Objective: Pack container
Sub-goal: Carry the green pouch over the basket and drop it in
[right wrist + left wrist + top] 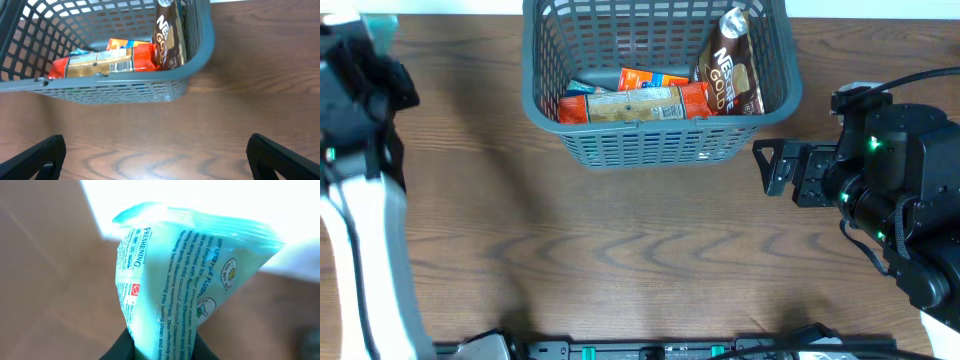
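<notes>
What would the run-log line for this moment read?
left gripper: shut on teal pack | right gripper: open, empty, right of basket | basket contents: coffee pouch, orange packets

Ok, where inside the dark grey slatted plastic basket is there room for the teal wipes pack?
In the grey basket, the far-left base, behind the orange packet and left of the upright brown coffee pouch, looks bare. Its near and right sides are crowded. The wooden table in front is open too.
</notes>
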